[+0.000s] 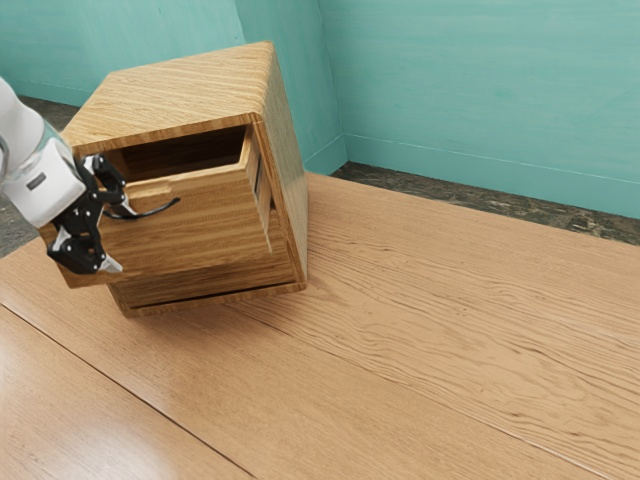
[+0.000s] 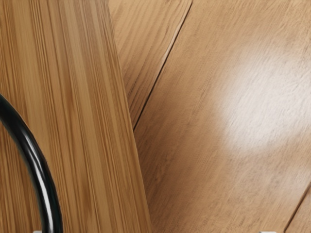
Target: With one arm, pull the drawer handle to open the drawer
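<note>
1. The light oak box cabinet (image 1: 190, 90) sits at ten o'clock on the plank wooden table (image 1: 420, 330) in the exterior view.
2. Its oak-fronted drawer (image 1: 190, 225) stands partly out, with a dark gap above it.
3. The thin black curved handle (image 1: 152, 210) lies at three o'clock of the black two-finger gripper (image 1: 108, 228).
4. The claw is released, its fingers spread wide and the handle hooked between them.
5. We judge the pull underway. Next comes a steady draw toward eight o'clock without slipping off.
</note>
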`<state>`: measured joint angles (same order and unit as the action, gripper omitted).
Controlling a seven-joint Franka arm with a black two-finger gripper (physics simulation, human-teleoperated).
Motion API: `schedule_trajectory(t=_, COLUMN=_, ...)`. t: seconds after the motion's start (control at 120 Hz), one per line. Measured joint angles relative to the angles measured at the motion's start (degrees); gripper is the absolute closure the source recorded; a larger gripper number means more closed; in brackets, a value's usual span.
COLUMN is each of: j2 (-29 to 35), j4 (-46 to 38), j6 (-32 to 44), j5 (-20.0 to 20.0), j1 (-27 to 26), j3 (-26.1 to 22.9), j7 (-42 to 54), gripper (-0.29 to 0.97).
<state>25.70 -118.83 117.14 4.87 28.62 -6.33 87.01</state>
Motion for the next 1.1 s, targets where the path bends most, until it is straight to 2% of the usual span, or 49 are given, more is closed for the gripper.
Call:
schedule_trajectory(t=0.2, j2=1.68, j4=-1.38, j6=0.05, j5=-0.03, j1=-0.19, j3=-0.03, j7=-0.23, gripper=0.21)
schedule_trajectory(t=0.617, j2=3.1, j4=-3.09, j6=0.05, j5=0.06, j1=-0.9, j3=-0.7, j7=-0.55, gripper=0.13)
schedule_trajectory(t=1.1, j2=6.87, j4=-6.2, j6=-0.02, j5=-0.06, j1=-0.93, j3=-1.05, j7=-0.94, gripper=0.18)
